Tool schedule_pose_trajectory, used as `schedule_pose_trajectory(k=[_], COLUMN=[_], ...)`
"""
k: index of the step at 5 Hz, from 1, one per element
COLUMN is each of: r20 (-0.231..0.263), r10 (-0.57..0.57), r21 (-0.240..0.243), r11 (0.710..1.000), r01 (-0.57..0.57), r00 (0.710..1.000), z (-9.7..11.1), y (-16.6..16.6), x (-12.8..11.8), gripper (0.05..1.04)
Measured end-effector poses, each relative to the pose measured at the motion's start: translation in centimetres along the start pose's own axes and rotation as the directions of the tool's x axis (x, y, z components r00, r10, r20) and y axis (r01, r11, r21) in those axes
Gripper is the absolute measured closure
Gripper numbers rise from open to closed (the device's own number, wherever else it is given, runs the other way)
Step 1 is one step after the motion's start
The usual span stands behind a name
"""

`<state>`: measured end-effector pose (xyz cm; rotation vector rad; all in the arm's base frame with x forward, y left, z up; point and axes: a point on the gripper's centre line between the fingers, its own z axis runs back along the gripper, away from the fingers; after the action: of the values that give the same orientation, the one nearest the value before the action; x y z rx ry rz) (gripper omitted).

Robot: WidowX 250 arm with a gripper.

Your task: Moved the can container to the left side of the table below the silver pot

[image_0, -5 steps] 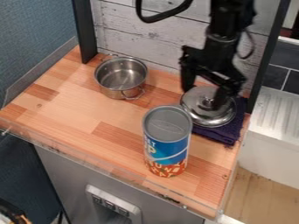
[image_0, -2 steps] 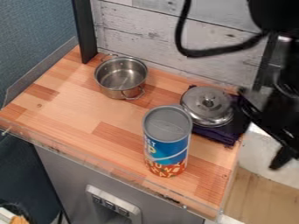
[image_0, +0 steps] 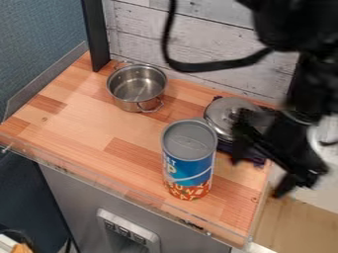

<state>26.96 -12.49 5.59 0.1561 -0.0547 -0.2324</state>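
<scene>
Can container (image_0: 188, 170), a tall cylinder with a grey top, a blue band and an orange-red base, stands upright on the light wooden tabletop (image_0: 132, 143). It is near the front edge, right of the middle in the camera view, just beyond the clear strip (image_0: 112, 185) that runs along that edge. The can is well apart from the pot — nearer the camera and further right.

To the right of the can, above the tabletop's right edge, hangs the black two-finger gripper (image_0: 259, 173). Its fingers are spread wide, with nothing held between them, and it hides part of what lies behind.

Beyond the can, toward the right, a round silver metal lid (image_0: 224, 111) with a knob rests on a dark purple cloth (image_0: 224, 147). Farther back on the left sits the silver metal pot (image_0: 135, 89), upright and open at the top, a wire handle on its near side. A black post (image_0: 96, 39) rises behind the pot's left side — next to it is the wall of whitewashed planks (image_0: 178, 37), with a black cable looping down before it.
</scene>
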Motion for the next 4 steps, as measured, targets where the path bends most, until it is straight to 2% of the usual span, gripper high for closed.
schedule_pose_trajectory(k=[1,2,4], r20=[-0.021,-0.061,-0.164], r10=[0.104,0.209,0.261], r21=[-0.002,-0.027,-0.019], r11=[0.995,0.977,0.963], r01=[-0.104,-0.211,-0.267], r00=[0.994,0.976,0.951], z=[-0.8,-1.6,-2.8], y=[3.9,8.1,12.0], x=[0.5,0.2,-2.3], gripper=[0.082,0.082,0.082])
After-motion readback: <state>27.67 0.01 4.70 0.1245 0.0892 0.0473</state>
